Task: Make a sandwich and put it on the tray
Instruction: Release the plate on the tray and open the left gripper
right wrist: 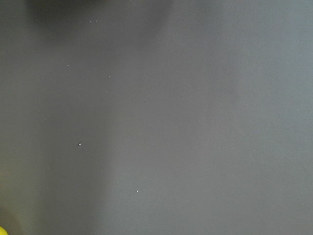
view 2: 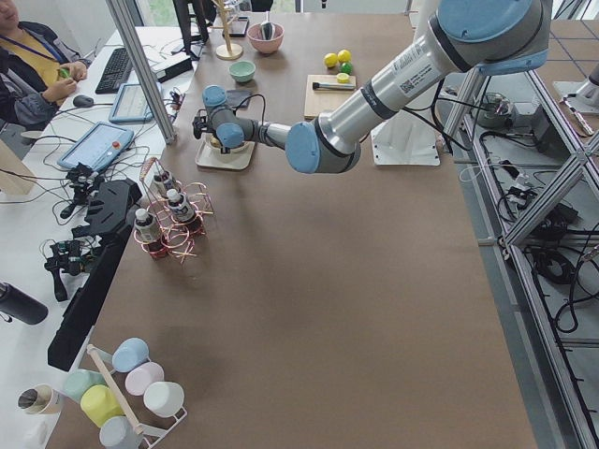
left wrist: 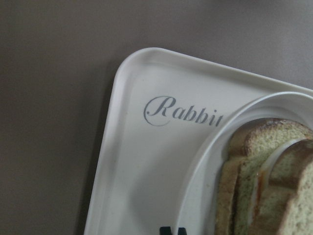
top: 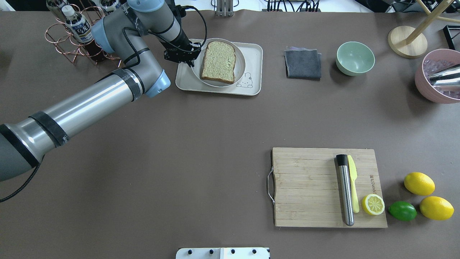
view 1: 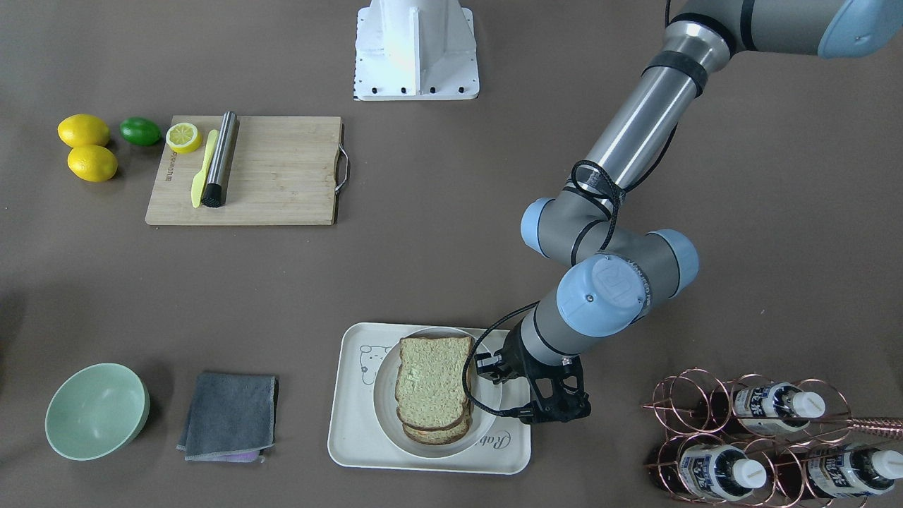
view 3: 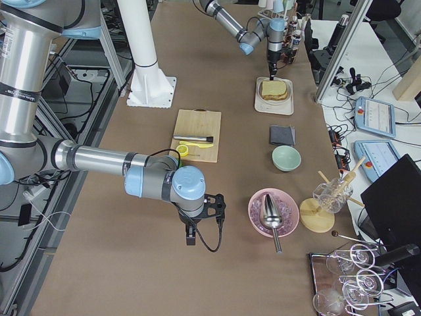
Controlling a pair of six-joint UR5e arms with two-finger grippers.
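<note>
The sandwich (view 1: 432, 381) is two tan slices with dark crusts, stacked on a round white plate (view 1: 382, 396) that sits on the cream tray (view 1: 350, 425). The left wrist view shows a white egg layer between the slices (left wrist: 264, 186), the plate rim (left wrist: 210, 161) and the tray's "Rabbit" script (left wrist: 137, 171). My left gripper (view 1: 494, 372) is at the plate's rim on the bottle-rack side, jaws nearly together on the rim; it also shows in the overhead view (top: 190, 62). My right gripper (view 3: 191, 234) hovers over bare table far from the tray; it is open.
A copper bottle rack (view 1: 762, 430) stands close beside my left arm. A grey cloth (view 1: 229, 416) and a green bowl (view 1: 97, 410) lie past the tray's other end. A wooden cutting board (view 1: 282, 169) holds a metal cylinder, a yellow knife and a lemon half, with lemons and a lime beside it.
</note>
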